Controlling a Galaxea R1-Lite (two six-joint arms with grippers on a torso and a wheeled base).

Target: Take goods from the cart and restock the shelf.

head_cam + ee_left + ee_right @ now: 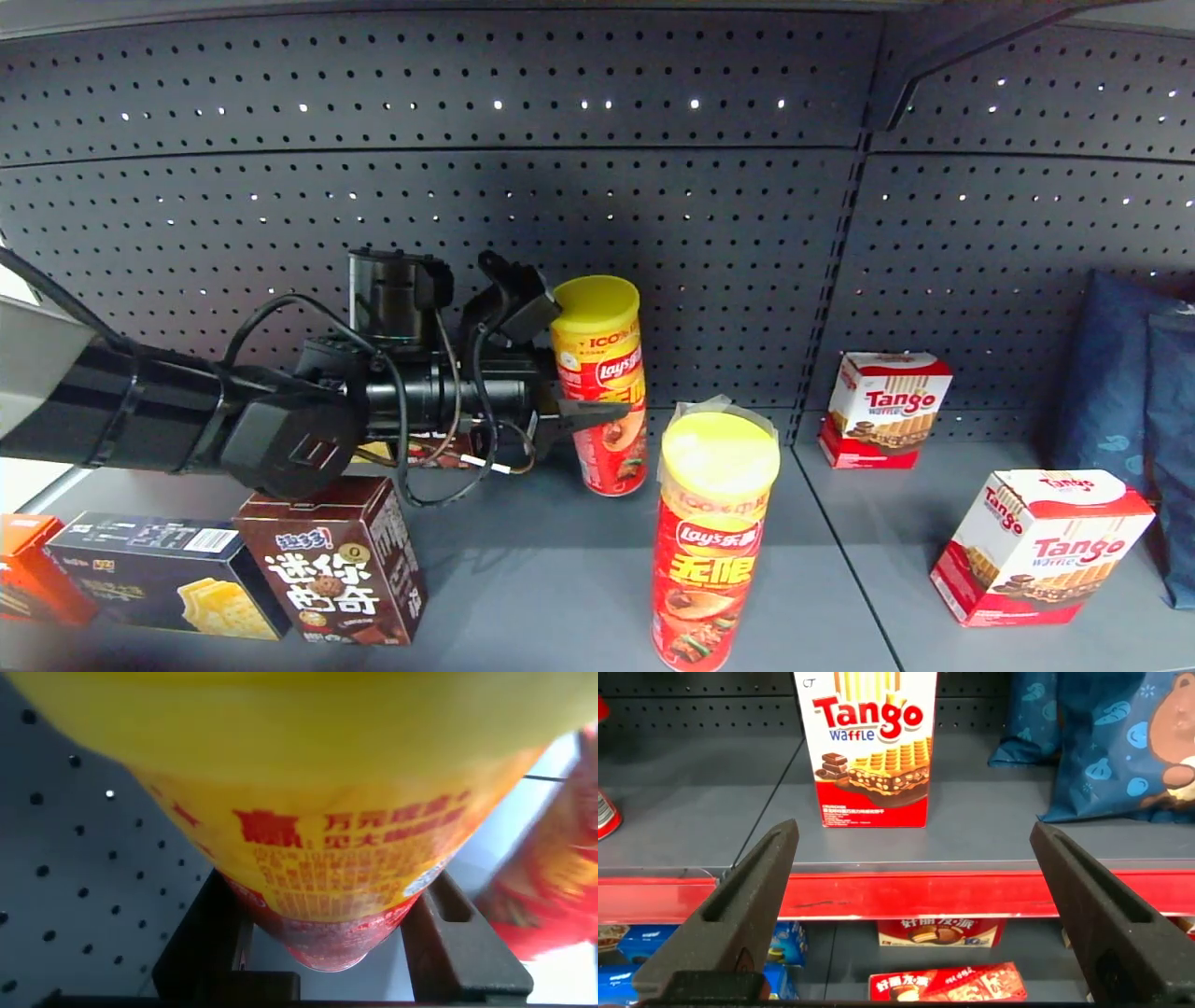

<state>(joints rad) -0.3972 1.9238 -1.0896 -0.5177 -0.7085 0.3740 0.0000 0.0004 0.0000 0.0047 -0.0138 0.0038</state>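
Left pincer [597, 415] clamped on tall red-and-yellow chip can with yellow lid [602, 373], upright at back of grey metal shelf [560, 560] | head view: second matching can [714, 541] stands nearer the front | right wrist view: right pincer [915, 831] spread wide, empty, facing red-and-white waffle carton [868, 747]

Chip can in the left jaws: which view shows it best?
Head view: the chip can appears whole, lid to base. Left wrist view shows its side, very near; right wrist view faces a wafer box.
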